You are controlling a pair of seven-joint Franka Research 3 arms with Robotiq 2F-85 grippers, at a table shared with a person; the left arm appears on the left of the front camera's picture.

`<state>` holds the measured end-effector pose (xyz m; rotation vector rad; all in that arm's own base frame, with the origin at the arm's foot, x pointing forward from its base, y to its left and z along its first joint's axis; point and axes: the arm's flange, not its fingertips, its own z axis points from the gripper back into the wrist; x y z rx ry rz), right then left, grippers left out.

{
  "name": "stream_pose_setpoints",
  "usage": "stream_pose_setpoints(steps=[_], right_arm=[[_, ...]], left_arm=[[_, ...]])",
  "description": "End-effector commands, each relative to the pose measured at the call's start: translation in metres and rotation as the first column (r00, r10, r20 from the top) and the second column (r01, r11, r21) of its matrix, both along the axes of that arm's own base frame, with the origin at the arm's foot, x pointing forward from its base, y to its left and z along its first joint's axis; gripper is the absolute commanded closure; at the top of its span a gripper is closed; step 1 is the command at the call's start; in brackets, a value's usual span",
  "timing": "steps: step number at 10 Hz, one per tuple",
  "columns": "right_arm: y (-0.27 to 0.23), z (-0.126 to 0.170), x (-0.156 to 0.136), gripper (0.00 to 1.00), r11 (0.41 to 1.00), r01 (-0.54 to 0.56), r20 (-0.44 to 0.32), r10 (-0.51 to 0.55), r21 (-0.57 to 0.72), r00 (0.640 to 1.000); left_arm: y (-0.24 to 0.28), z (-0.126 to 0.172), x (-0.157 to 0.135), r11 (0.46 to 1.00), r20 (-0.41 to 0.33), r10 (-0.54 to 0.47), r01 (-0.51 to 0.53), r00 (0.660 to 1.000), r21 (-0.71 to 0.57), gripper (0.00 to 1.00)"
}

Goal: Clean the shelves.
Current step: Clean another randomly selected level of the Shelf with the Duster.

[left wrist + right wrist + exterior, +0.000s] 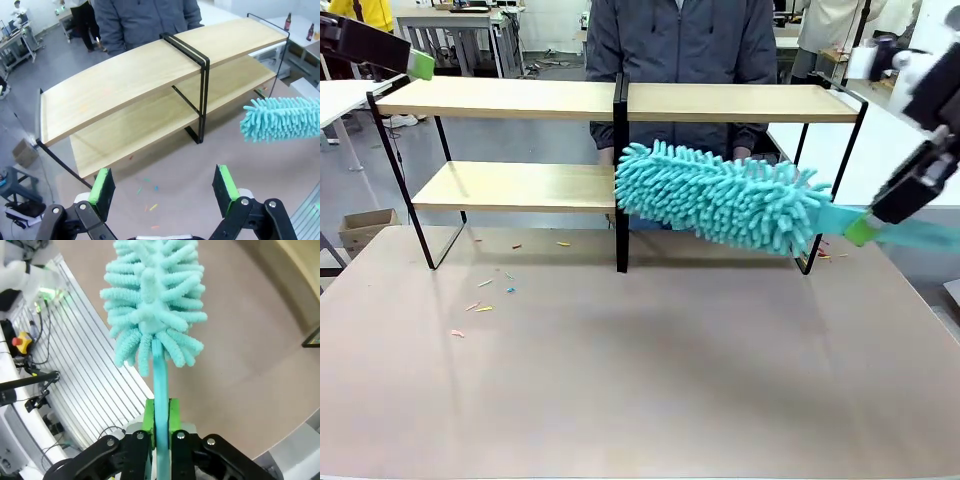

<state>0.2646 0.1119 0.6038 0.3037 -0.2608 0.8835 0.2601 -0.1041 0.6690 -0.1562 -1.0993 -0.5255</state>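
Beyond the right gripper, clenched on the flat handle of a turquoise chenille duster, the wide two-tier light-wood shelves look swept, while colourful crumbs remain on the brown table and the left gripper hangs released.

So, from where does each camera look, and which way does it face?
Front view: between the arms, facing the person across the shelves; right tool holds the duster.
Left wrist view: above the table, looking down on the shelves; left tool open.
Right wrist view: along the duster handle; right tool shut on it.
Shared: the duster appears in all three.
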Motion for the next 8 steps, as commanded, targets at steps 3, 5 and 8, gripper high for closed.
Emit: stream_pose_setpoints(steps=[3,5,8], right_arm=[[-0.068,0.049,0.007,0.88,0.979,0.031,0.030,-0.038,0.204,0.999],[-0.196,0.084,-0.027,0.88,0.924,0.131,0.080,-0.171,0.360,0.982],[-0.271,0.073,-0.059,0.88,0.786,0.158,0.182,-0.325,0.597,0.928]], left_arm=[[0.002,-0.002,0.000,1.000,-0.001,-0.001,0.001,1.000,0.001,0.00],[0.002,-0.002,0.000,1.000,-0.001,-0.001,0.001,1.000,0.001,0.00],[0.002,-0.002,0.000,1.000,-0.001,-0.001,0.001,1.000,0.001,0.00]])
